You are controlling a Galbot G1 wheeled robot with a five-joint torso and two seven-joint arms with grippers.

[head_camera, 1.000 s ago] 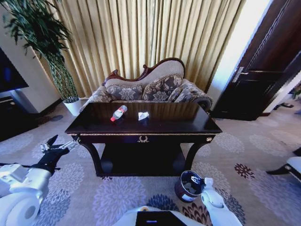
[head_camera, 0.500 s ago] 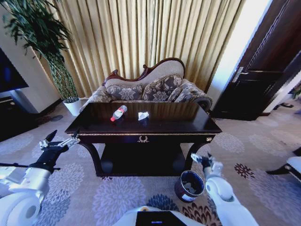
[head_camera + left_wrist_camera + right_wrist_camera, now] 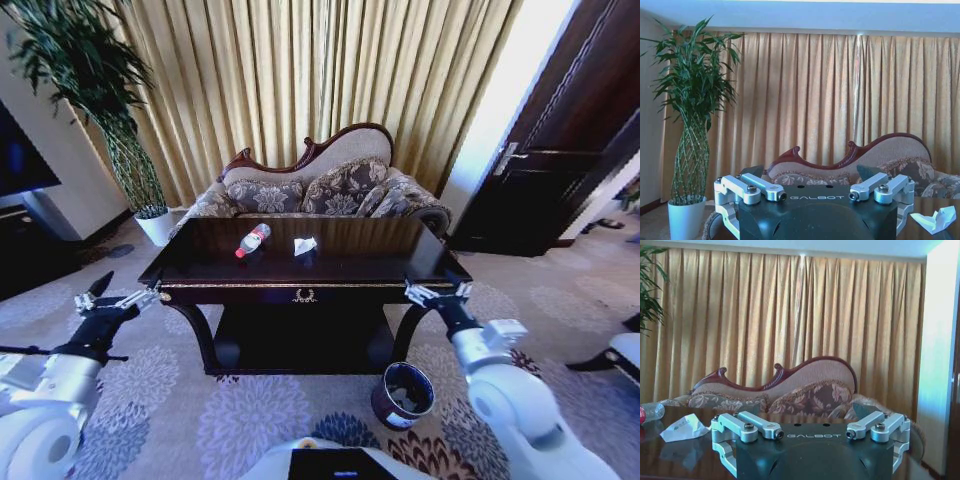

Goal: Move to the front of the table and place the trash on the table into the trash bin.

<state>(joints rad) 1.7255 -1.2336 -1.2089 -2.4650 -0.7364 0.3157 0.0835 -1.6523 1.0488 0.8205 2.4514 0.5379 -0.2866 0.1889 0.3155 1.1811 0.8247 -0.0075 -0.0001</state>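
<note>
Clear plastic bottle w/ red label, crumpled white paper wad, dark glossy table

- Arms: glossy white rounded shells, black wrist sections.
- left gripper, right gripper: silver metal fingers with round screws.
- Black gripper housing, marked "GALBOT".

Gold pleated curtains hang across the back wall. Before them stands a carved-wood sofa with floral cushions. A tall leafy plant rises from a white pot near the sofa. A dark wooden door stands beside the curtains. Floral patterned carpet covers the floor.
</note>
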